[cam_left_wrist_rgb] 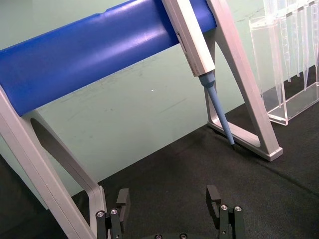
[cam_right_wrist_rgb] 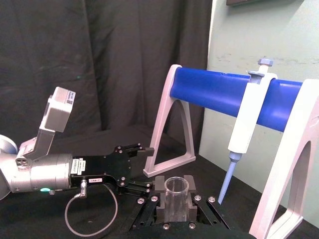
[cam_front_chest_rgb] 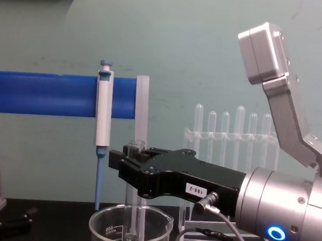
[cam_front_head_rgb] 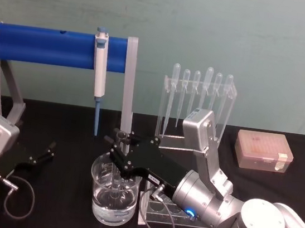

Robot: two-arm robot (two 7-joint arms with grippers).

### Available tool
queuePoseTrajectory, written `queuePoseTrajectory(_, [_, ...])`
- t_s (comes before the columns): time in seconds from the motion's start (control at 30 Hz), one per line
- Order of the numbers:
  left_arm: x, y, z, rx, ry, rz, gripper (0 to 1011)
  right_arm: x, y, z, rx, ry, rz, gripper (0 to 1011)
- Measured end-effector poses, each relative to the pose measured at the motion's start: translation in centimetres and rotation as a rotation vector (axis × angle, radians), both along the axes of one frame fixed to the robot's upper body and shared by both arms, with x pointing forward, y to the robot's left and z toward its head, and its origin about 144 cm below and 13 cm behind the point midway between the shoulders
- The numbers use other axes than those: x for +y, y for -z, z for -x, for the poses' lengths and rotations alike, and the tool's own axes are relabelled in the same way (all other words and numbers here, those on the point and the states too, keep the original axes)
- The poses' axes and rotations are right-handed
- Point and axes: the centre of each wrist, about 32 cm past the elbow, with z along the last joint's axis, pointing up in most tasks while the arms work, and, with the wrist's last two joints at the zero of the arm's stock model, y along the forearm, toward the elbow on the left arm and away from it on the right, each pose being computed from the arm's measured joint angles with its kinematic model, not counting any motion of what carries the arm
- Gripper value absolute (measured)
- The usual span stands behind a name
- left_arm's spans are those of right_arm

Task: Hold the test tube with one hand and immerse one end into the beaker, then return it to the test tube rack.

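Observation:
The clear test tube stands upright with my right gripper shut on it just below its open rim. Its lower end reaches down inside the wide glass beaker; I cannot tell whether it touches the water. From the head view, the right gripper hangs over the beaker, which holds water in its lower part. The right wrist view looks down on the tube's rim between the pads. My left gripper rests open on the table at the left, nothing between its fingers.
A stand with a blue bar carries a white-and-blue pipettor behind the beaker. A clear rack of plastic pipettes and a pink tip box stand at the back right. A tube rack lies under the right arm.

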Motion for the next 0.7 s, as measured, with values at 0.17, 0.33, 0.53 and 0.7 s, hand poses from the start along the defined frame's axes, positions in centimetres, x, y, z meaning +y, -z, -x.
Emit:
queuePoseTrajectory(0.17, [0.0, 0.0, 0.0, 0.0, 0.0, 0.0, 1000, 0.0, 0.0, 0.0, 0.0, 0.0, 0.0, 224])
queuePoseTrajectory(0.33, [0.0, 0.0, 0.0, 0.0, 0.0, 0.0, 1000, 0.0, 0.0, 0.0, 0.0, 0.0, 0.0, 224])
queuePoseTrajectory(0.53, [0.0, 0.0, 0.0, 0.0, 0.0, 0.0, 1000, 0.0, 0.0, 0.0, 0.0, 0.0, 0.0, 224])
queuePoseTrajectory(0.7, [0.0, 0.0, 0.0, 0.0, 0.0, 0.0, 1000, 0.0, 0.0, 0.0, 0.0, 0.0, 0.0, 224])
